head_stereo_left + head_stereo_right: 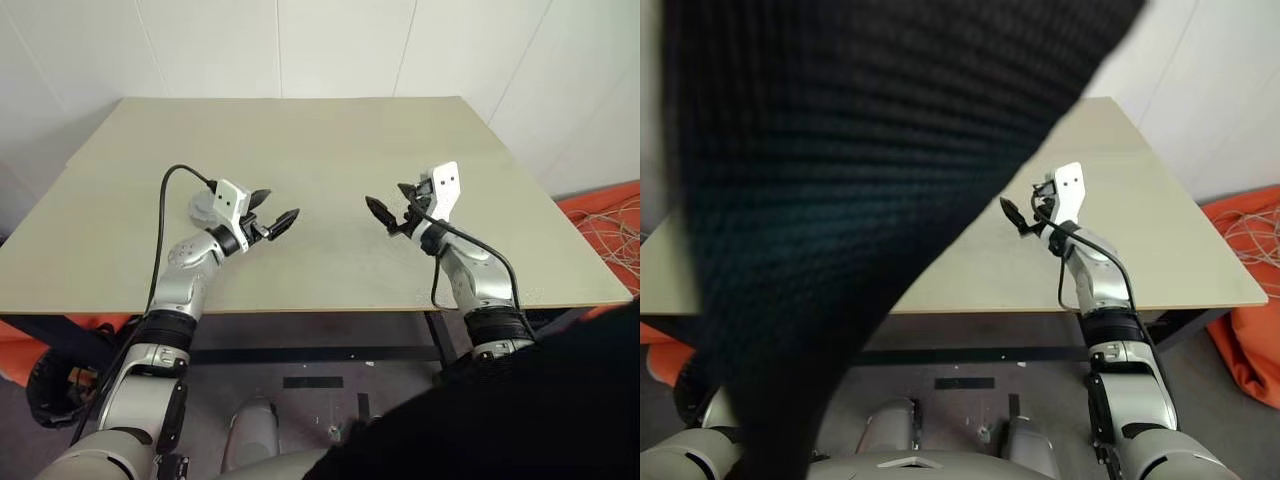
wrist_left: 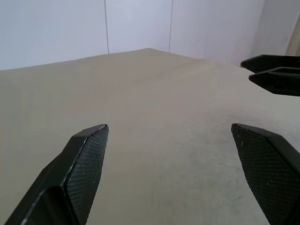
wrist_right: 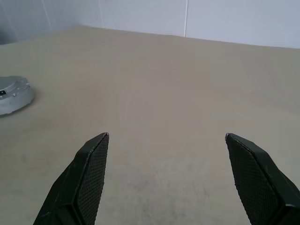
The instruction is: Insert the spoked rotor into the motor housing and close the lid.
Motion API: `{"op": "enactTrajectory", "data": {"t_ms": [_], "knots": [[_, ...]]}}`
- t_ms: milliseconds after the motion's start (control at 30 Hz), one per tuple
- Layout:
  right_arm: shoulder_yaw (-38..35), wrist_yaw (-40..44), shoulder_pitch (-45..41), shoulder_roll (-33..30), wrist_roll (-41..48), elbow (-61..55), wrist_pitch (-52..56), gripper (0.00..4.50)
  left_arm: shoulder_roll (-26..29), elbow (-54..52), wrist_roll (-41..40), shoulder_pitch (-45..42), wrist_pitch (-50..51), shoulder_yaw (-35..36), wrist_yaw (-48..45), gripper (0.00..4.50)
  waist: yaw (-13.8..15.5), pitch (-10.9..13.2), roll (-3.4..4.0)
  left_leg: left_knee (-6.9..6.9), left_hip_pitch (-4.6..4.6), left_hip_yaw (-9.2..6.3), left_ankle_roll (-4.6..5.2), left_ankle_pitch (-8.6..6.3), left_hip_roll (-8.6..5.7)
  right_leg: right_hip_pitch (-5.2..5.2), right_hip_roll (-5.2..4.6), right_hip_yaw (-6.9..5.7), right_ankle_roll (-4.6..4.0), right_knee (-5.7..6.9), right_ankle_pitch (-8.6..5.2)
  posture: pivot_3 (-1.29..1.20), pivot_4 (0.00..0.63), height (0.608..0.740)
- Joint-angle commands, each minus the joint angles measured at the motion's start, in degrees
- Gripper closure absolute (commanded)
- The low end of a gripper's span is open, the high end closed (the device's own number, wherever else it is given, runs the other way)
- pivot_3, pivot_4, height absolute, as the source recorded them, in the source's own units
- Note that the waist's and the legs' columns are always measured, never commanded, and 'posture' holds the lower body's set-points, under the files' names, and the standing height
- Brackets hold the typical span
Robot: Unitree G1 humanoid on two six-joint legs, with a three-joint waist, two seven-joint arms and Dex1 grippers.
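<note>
A round silver-grey unit [image 1: 203,207] lies flat on the table just behind my left wrist, and it shows again in the right wrist view [image 3: 11,94]. Its shiny top looks like the lid, seated on a grey round body that I take for the motor housing. The spoked rotor is hidden or out of view. My left gripper [image 1: 275,210] hovers open over the table's middle left, with nothing between its fingers [image 2: 86,159]. Facing it from the right, my right gripper [image 1: 392,206] is open and empty too. The left wrist view catches its fingertips [image 2: 274,75].
The beige table [image 1: 330,150] stands against white walls, its front edge close under both arms. Orange material and loose cables [image 1: 610,225] lie on the floor to the right. A black fabric [image 1: 840,200] blocks most of the right eye view.
</note>
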Motion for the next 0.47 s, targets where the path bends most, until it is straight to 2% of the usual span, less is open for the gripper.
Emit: {"op": "enactTrajectory", "data": {"t_ms": [33,467], "knots": [[-1.1,-0.7,-1.1,0.0,-0.8,0.2,-4.2,0.0,-0.1,-0.9,0.4,-0.2,-2.3,1.0,-0.9,0.04,-0.3,0.0,0.0,0.0,0.03,0.01,0.02,-0.01,0.0,0.02,0.0,0.01,0.0,0.01,0.0,0.0,0.0,0.74],[-1.5,-2.1,-1.9,0.8,-1.9,3.9,-10.7,0.0,-0.7,-0.1,0.7,-0.7,-3.6,2.2,-0.6,0.04,-0.5,0.0,0.0,0.0,0.17,0.12,0.31,-0.19,0.0,0.03,0.01,0.18,-0.03,0.04,0.0,0.0,0.0,0.74]]}}
